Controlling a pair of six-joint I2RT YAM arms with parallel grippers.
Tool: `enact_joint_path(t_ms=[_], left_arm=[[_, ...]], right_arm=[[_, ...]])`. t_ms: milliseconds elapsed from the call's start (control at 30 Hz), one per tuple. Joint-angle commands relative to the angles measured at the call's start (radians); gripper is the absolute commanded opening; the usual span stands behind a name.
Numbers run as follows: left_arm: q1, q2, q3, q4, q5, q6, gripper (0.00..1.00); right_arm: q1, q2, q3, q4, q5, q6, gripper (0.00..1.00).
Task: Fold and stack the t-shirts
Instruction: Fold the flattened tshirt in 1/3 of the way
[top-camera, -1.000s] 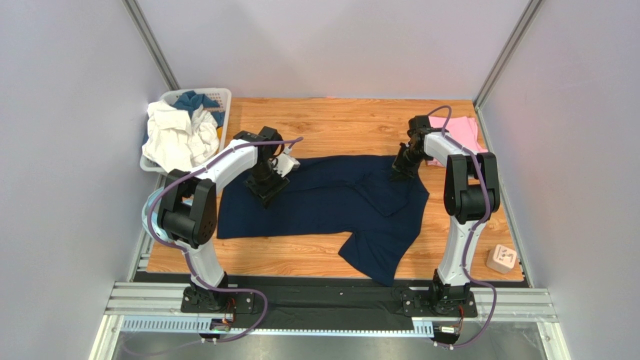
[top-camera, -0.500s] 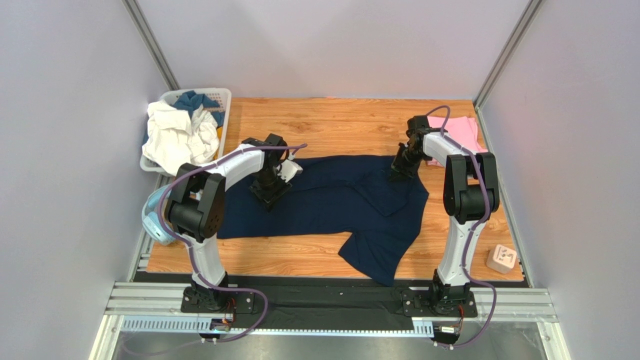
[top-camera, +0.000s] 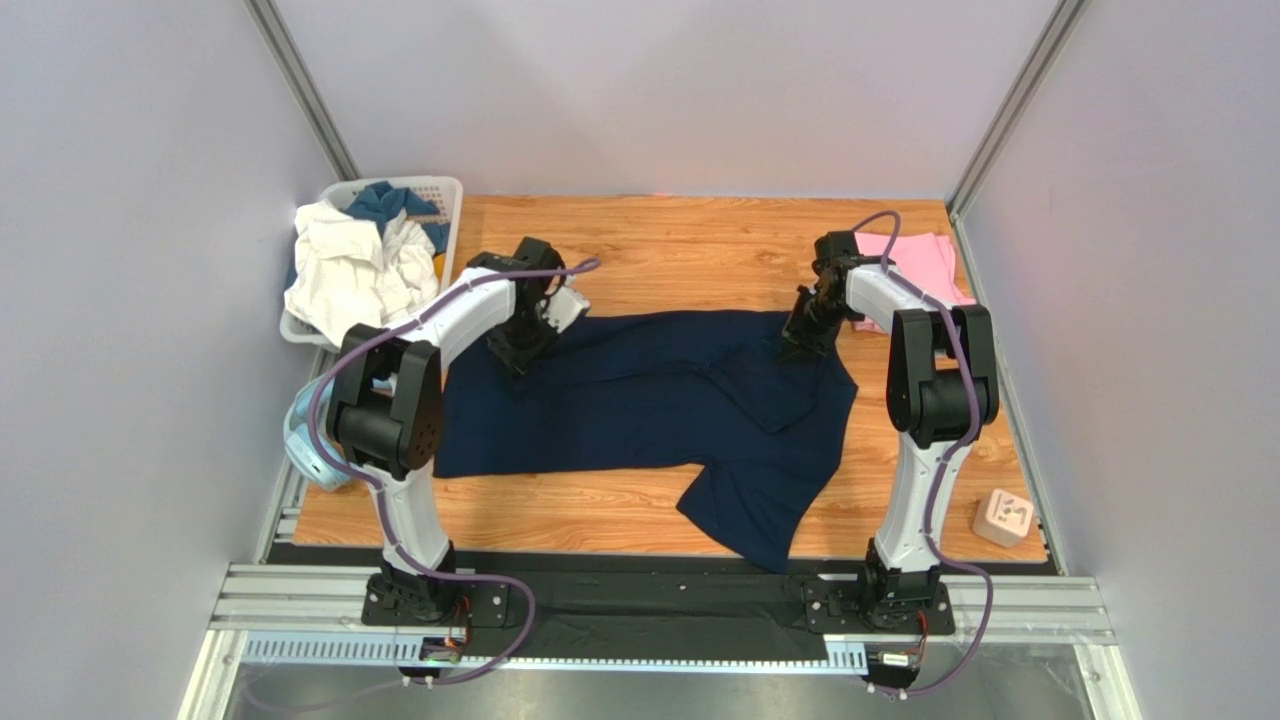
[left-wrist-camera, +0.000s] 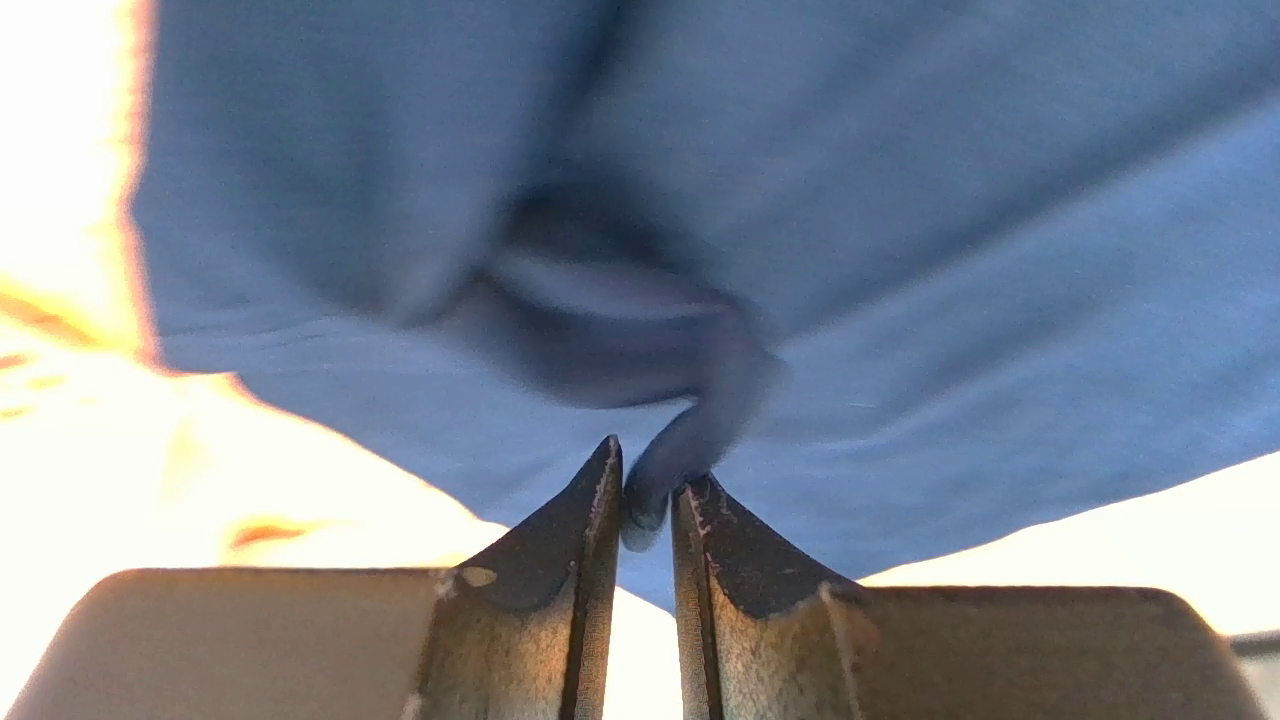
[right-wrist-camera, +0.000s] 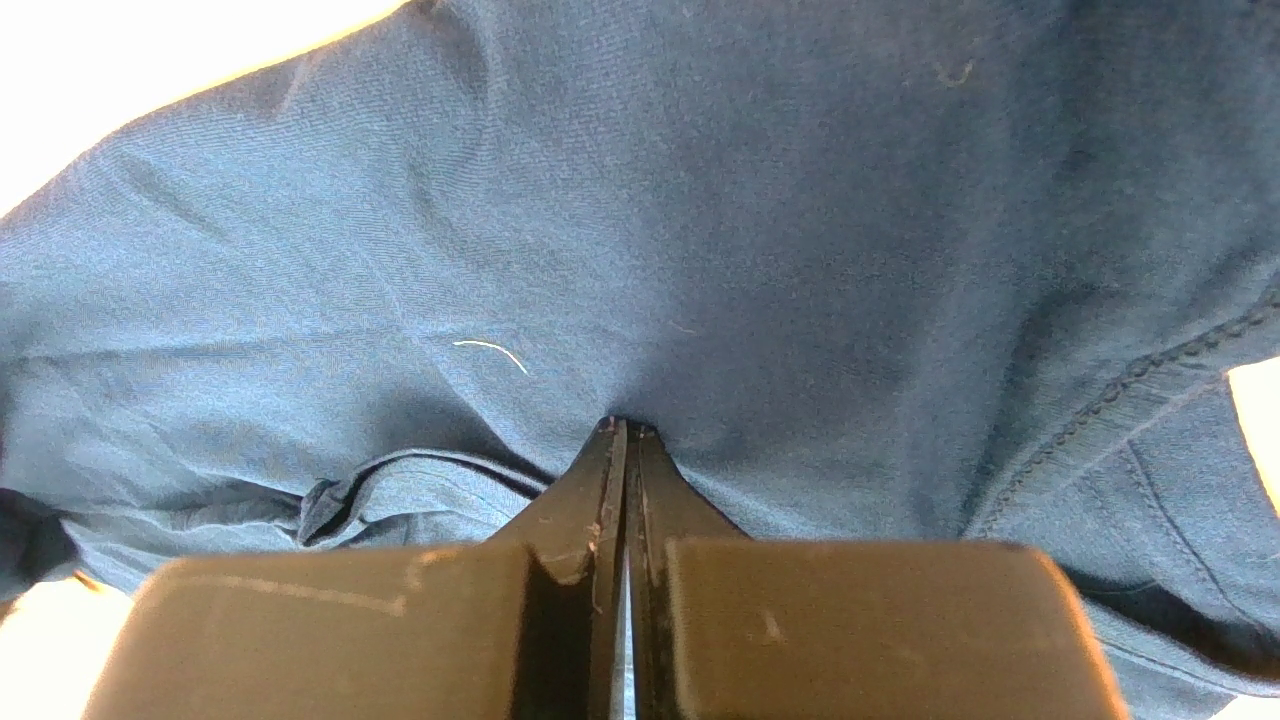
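The dark navy t-shirt (top-camera: 661, 405) lies spread across the middle of the wooden table, one sleeve hanging toward the front edge. My left gripper (top-camera: 511, 357) is shut on a pinched fold of the navy cloth (left-wrist-camera: 661, 473) at the shirt's far left corner. My right gripper (top-camera: 792, 342) is shut, its tips pressed into the navy cloth (right-wrist-camera: 721, 270) at the shirt's far right; I cannot tell whether cloth is clamped between them. The pink t-shirt (top-camera: 929, 263) lies folded at the far right corner, behind the right arm.
A white basket (top-camera: 436, 192) heaped with white and blue clothes stands at the far left. Light-blue headphones (top-camera: 305, 443) lie by the left arm at the table's left edge. A small tan block (top-camera: 1002, 518) sits at the near right.
My left gripper has moved toward the far edge, drawing the shirt's left corner with it. The right gripper has stayed in place.
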Motion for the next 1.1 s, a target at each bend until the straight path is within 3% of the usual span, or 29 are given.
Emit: enact_joint_path(t_ms=[0, 300, 500, 700, 833, 900, 933, 967, 1067], left_arm=[[0.063, -0.036, 0.089, -0.004, -0.085, 0.073, 0.25], [0.203, -0.043, 0.224, 0.046, -0.244, 0.225, 0.25], [0.226, -0.031, 0.296, 0.126, -0.335, 0.337, 0.26], [0.211, 0.012, 0.428, 0.079, -0.327, 0.342, 0.27], [0.176, -0.005, 0.350, -0.014, -0.243, 0.264, 0.30], [0.159, -0.029, 0.244, -0.009, -0.194, 0.241, 0.38], [0.159, -0.031, 0.220, -0.009, -0.177, 0.209, 0.46], [0.163, -0.028, 0.200, -0.003, -0.163, 0.193, 0.65], [0.182, -0.003, 0.164, 0.003, -0.116, 0.158, 0.82]], right_arm=[[0.016, 0.016, -0.020, 0.004, 0.008, -0.011, 0.00], [0.016, 0.021, -0.020, 0.004, 0.012, -0.011, 0.00], [0.016, 0.027, -0.019, 0.004, 0.007, -0.008, 0.00], [0.015, 0.030, -0.014, -0.002, 0.012, -0.011, 0.00], [0.016, 0.030, -0.014, -0.004, 0.013, -0.011, 0.00], [0.016, 0.032, -0.014, -0.004, 0.013, -0.012, 0.00], [0.016, 0.032, -0.014, -0.004, 0.015, -0.012, 0.00], [0.016, 0.032, -0.013, -0.005, 0.016, -0.014, 0.00], [0.015, 0.033, -0.011, -0.008, 0.015, -0.014, 0.00]])
